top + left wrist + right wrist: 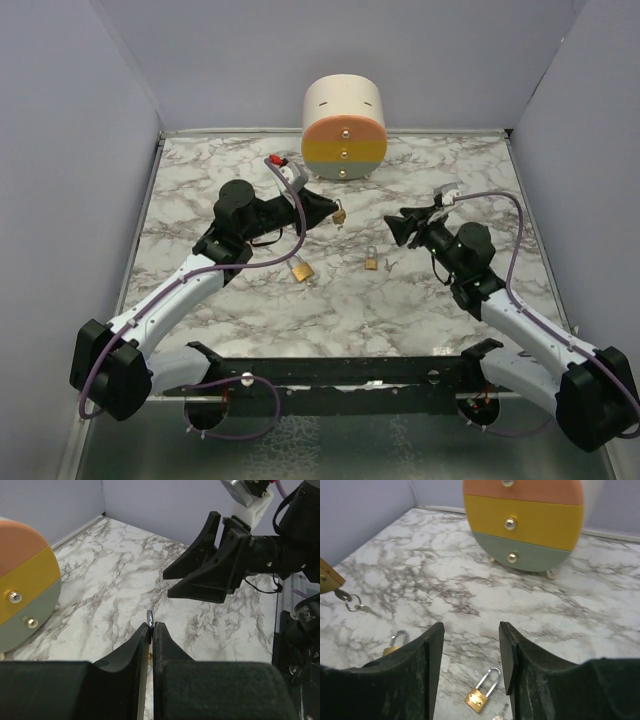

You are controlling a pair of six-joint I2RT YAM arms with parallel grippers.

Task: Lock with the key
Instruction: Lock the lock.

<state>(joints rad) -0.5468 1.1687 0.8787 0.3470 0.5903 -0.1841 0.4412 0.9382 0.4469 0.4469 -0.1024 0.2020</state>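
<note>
Top external: left hand (334, 209) clamps raised padlock (339, 215), right hand (393, 230) gapes near middle padlock (371, 261); round drawers (343, 128) behind

Marble table (420, 310): round drawer unit (344, 128) at back, 2 padlocks (301, 270) (371, 260), key (389, 265).

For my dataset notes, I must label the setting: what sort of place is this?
Probably a lab test cell for robots: plain grey walls close in a marble-print table, two arms are bolted at its edge, and padlocks lie on it as props.
</note>
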